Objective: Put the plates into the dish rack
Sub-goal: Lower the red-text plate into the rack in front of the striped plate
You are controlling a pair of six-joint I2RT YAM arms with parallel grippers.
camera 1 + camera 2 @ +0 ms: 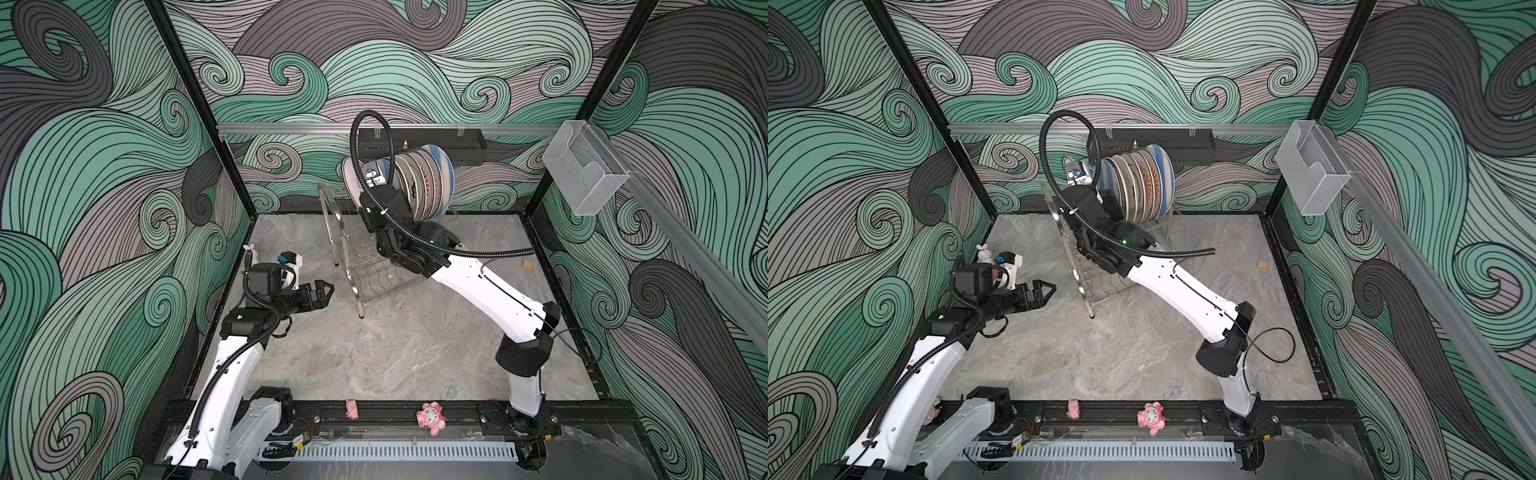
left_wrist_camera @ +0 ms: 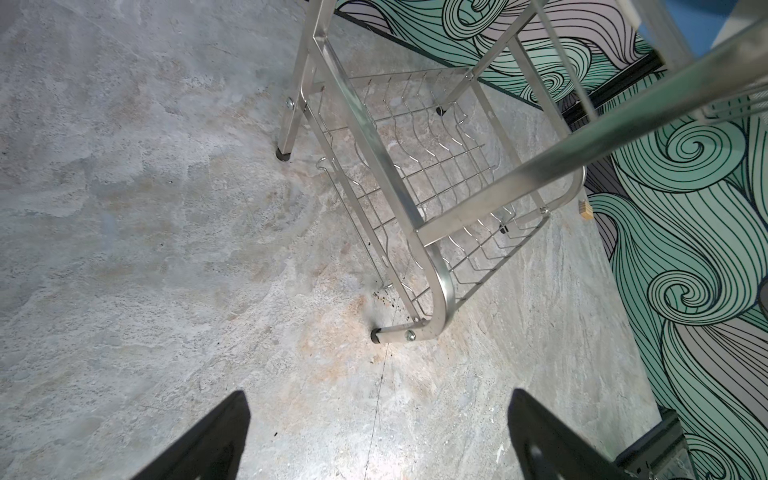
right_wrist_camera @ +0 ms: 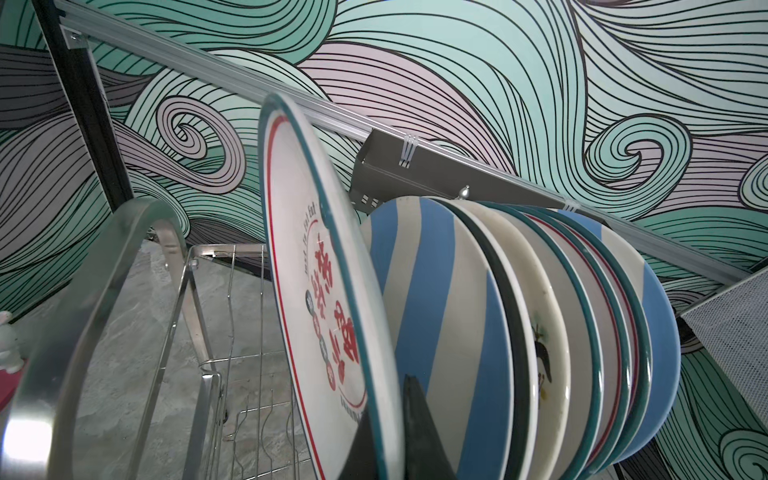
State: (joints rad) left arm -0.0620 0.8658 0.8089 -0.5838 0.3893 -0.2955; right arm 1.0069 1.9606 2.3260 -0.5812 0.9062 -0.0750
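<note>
Your right gripper (image 3: 386, 432): clamped on the lower rim of the red-character plate (image 3: 316, 270) | plate: on edge at the dish rack (image 1: 332, 216) upper tier, just beside the striped plate (image 3: 428, 299) | your left gripper (image 1: 326, 289): wide open, empty, over the table (image 1: 395, 353) | room: bare rack wires beyond the plate's printed face

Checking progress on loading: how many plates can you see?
8: seven plates stand on the dish rack's upper tier; the character plate, beside them, is in the right gripper. Some may be hidden.

Even bright light, blurred foreground, glare
</note>
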